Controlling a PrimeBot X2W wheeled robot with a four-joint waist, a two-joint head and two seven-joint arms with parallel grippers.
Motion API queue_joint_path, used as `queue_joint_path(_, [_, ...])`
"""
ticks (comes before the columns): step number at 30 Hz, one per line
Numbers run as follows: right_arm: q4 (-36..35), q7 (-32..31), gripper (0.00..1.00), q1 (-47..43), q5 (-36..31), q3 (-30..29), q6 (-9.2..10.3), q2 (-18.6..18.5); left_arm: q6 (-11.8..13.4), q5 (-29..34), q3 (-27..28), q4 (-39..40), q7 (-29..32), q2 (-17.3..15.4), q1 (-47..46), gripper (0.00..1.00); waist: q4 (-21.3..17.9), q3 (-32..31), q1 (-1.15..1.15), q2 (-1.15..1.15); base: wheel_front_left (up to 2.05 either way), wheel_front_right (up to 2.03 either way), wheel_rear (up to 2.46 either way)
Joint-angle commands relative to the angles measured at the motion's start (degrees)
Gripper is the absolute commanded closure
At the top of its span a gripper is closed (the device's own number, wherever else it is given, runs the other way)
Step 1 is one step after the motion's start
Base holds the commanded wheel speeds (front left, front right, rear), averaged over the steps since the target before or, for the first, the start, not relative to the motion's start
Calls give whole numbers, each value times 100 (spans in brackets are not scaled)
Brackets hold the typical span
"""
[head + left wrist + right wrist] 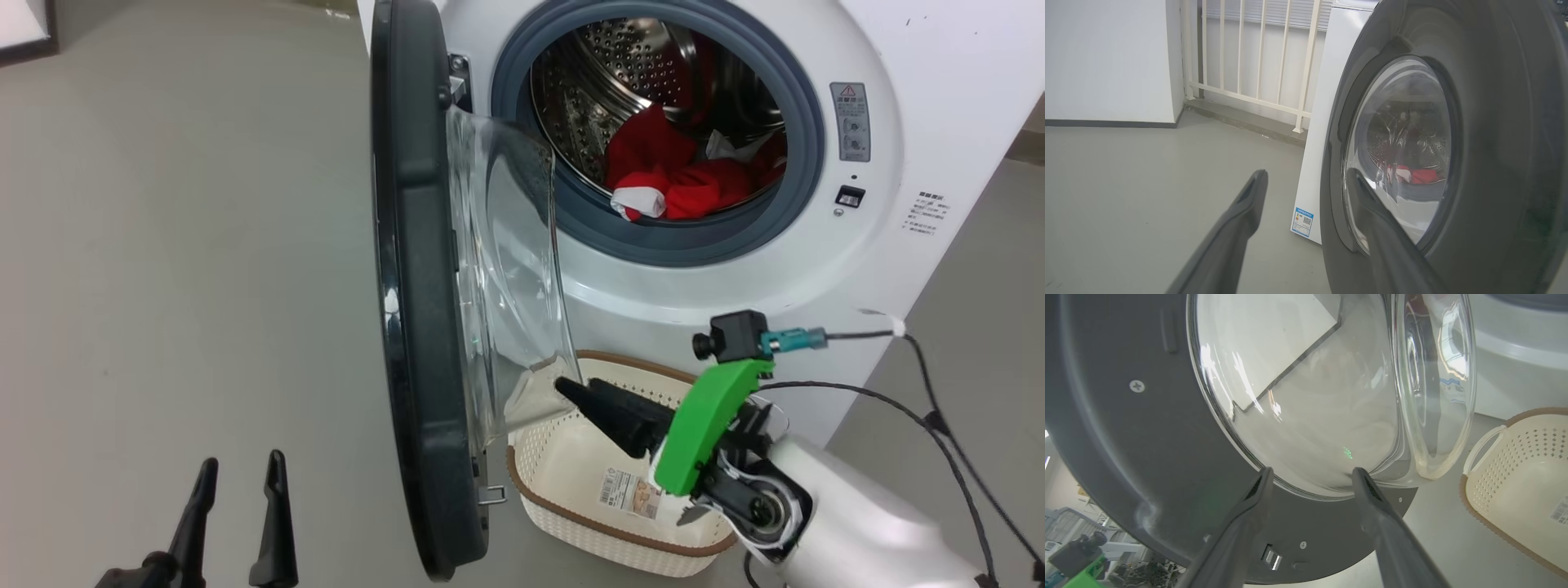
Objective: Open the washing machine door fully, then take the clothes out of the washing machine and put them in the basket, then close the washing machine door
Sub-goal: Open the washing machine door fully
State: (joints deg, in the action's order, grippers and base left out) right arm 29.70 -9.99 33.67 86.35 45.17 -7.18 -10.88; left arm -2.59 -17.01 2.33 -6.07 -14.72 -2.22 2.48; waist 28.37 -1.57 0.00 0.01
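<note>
1. The step in hand looked to be getting the washing machine door (424,286) wide open. It stood out from the washing machine (898,82) on its left-hand hinge, edge-on in the head view and roughly square to the front.
2. The right gripper (576,385), fingers apart and holding nothing, pointed at the door's inner face just under the glass bowl (506,269). I couldn't tell whether the tips touched it.
3. I'd judge a steady push on the black rim safer than one on the glass, keeping clear of the latch hook (1271,557).
4. The left gripper (241,469), fingers spread and empty, hung close by the door's outer side. It would likely need to give way.
5. The door was glossy black around a clear, bulging window, with small screws on its inner face.
6. The clothes (694,188), red with white trim, lay low in the steel drum (604,73). The basket (563,523) sat empty on the floor (163,245) below the opening.
</note>
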Motion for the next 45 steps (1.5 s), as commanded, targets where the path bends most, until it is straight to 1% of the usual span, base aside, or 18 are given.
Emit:
queue_joint_path(1, [-57,447,0,-47,-434,130,-31,-50,-43,111,179,89,-28,-65,-111,0,-36,-57,0,-1,0,0,0])
queue_joint_path(4, [239,1139,0,-76,-1052,343,-31,-165,-70,143,175,42,-28,-65,-99,0,-71,-117,0,-1,0,0,0])
queue_joint_path(8, [808,1919,0,-48,-1701,556,-31,-170,-95,169,157,-23,-28,-65,-108,0,-112,-173,0,-1,0,0,0])
queue_joint_path(11, [1254,2291,0,15,-2175,662,-31,-129,-117,194,136,-69,-28,-65,-121,0,-142,-208,0,-1,0,0,0])
queue_joint_path(13, [1548,2433,0,69,-2524,613,-31,-88,-120,206,130,-82,-28,-65,-123,0,-161,-227,0,-1,0,0,0])
queue_joint_path(14, [1548,2433,0,69,-2524,613,-31,-88,-120,206,130,-82,-28,-65,-123,0,-161,-227,0,-1,0,0,0])
queue_joint_path(17, [1884,2492,0,113,-3134,365,-31,-39,-126,212,119,-81,-28,-65,-125,0,-183,-238,0,-1,0,0,0])
queue_joint_path(20, [1913,2496,0,21,-3888,-342,-31,-22,-134,219,103,-67,-28,-65,-122,0,-197,-227,0,-1,0,0,0])
queue_joint_path(22, [1784,2497,0,-129,-4483,-983,-31,-3,-135,217,94,-59,-28,-65,-125,0,-200,-213,0,-1,0,0,0])
queue_joint_path(24, [1459,2497,0,-370,-5191,-1742,-31,58,-135,218,89,-50,-28,-65,-130,0,-199,-201,0,-1,0,0,0])
queue_joint_path(27, [753,2498,0,-911,-6155,-2842,-31,328,-135,227,88,-39,-28,-65,-139,0,-188,-188,0,-1,0,0,0])
queue_joint_path(29, [265,2498,0,-1272,-6666,-3381,-31,516,-133,228,91,-29,-28,-65,-145,0,-178,-182,0,-1,0,0,0])
queue_joint_path(31, [-146,2498,0,-1583,-7026,-3748,-31,655,-136,201,95,-21,-28,-65,-146,0,-169,-179,0,-1,0,0,0])
queue_joint_path(34, [-567,2498,0,-1928,-7295,-4015,-31,760,-147,181,101,-10,-28,-65,-142,0,-163,-180,0,-1,0,0,0])
queue_joint_path(37, [-802,2498,0,-2173,-7358,-4050,-31,791,-155,189,110,0,-28,-65,-133,0,-168,-189,0,-1,0,0,0])
queue_joint_path(45, [-950,2499,0,-2519,-7143,-3867,-31,799,-158,203,111,37,-28,-65,-95,0,-204,-232,0,-1,0,0,0])
